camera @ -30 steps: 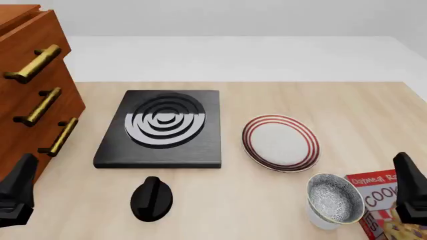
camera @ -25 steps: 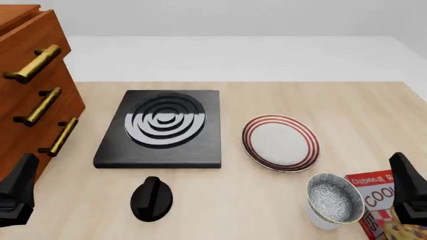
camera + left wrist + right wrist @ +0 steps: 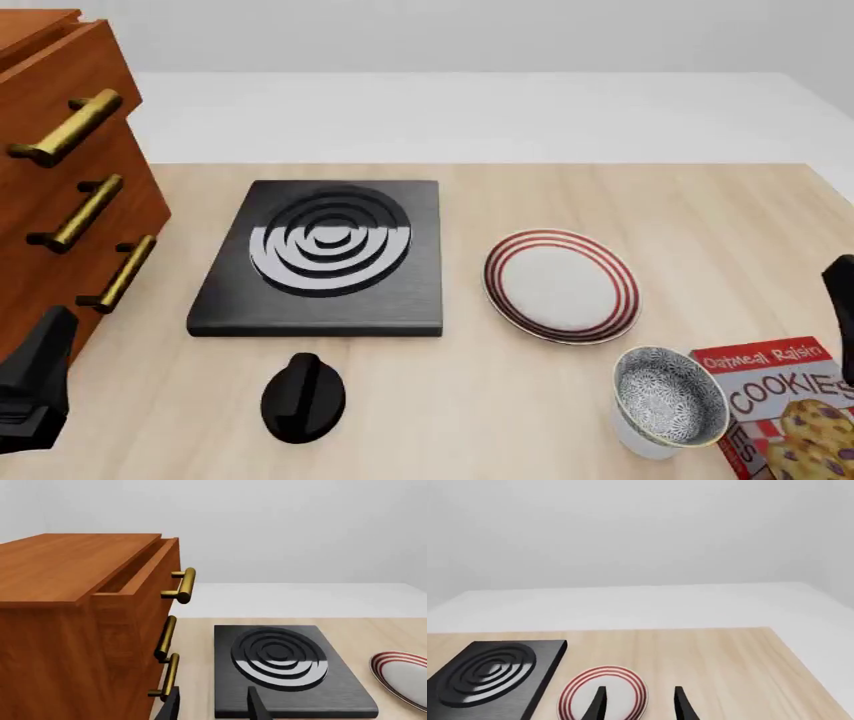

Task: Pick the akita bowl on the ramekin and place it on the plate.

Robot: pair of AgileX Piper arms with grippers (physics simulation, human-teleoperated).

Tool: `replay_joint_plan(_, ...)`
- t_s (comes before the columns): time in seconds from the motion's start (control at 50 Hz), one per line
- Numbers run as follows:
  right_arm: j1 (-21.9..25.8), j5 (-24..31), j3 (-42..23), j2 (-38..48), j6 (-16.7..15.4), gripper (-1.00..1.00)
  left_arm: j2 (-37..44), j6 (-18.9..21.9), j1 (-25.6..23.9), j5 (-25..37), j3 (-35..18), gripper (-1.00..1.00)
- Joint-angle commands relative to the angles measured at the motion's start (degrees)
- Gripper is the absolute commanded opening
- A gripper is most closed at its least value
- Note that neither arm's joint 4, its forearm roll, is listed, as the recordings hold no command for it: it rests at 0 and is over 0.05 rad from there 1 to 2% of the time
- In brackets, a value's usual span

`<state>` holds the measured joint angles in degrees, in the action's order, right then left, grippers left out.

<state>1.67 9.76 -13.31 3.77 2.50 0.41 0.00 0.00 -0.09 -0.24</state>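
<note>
The speckled grey akita bowl (image 3: 671,402) sits tilted on the white ramekin (image 3: 638,441), near the table's front right. Behind it and slightly left lies the red-ringed plate (image 3: 561,286), seen too in the wrist views as the plate (image 3: 604,692) and the plate (image 3: 404,674). My right gripper (image 3: 639,707) is open and empty, aimed over the plate; in the front view only a dark sliver of the right gripper (image 3: 841,292) shows at the right edge, beyond the bowl. My left gripper (image 3: 212,710) is open and empty at the front left (image 3: 38,375), facing the stove.
A black square stove (image 3: 324,252) lies left of the plate, with a black knob (image 3: 303,396) in front of it. A wooden drawer cabinet (image 3: 60,170) with brass handles fills the left side. A cookie box (image 3: 787,410) lies right of the bowl.
My right gripper has risen and drawn back toward the right edge, uncovering the cookie box. The left gripper, bowl and plate have not moved.
</note>
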Motion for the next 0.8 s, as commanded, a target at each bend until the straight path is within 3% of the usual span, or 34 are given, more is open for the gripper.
replay_joint_plan(0.02, 2.4, 7.5, -10.6, 4.9, 0.9, 1.00, 0.0, 0.0, 0.0, 0.0, 0.0, 1.00)
replay_joint_plan(0.14, 5.0, 12.7, -15.6, 7.2, -0.6, 1.00, 0.0, 0.0, 0.0, 0.0, 0.0, 1.00)
replay_joint_plan(0.2, 8.8, 16.9, -19.2, 10.6, -2.3, 1.00, 0.0, 0.0, 0.0, 0.0, 0.0, 1.00)
replay_joint_plan(0.26, 9.2, 18.4, -20.2, 12.4, -0.2, 1.00, 0.0, 0.0, 0.0, 0.0, 0.0, 1.00)
replay_joint_plan(0.3, 9.2, 20.6, -23.0, 12.4, -1.1, 1.00, 0.0, 0.0, 0.0, 0.0, 0.0, 1.00)
replay_joint_plan(0.32, 8.6, 22.8, -26.3, 13.3, 0.7, 1.00, 0.0, 0.0, 0.0, 0.0, 0.0, 1.00)
replay_joint_plan(0.36, 8.3, 23.7, -27.8, 13.9, 0.6, 1.00, 0.0, 0.0, 0.0, 0.0, 0.0, 1.00)
replay_joint_plan(0.4, 9.1, 26.3, -31.1, 16.0, -1.5, 1.00, 0.0, 0.0, 0.0, 0.0, 0.0, 1.00)
replay_joint_plan(0.8, 22.9, 44.4, -38.9, 26.3, -8.5, 1.00, 0.0, 0.0, 0.0, 0.0, 0.0, 1.00)
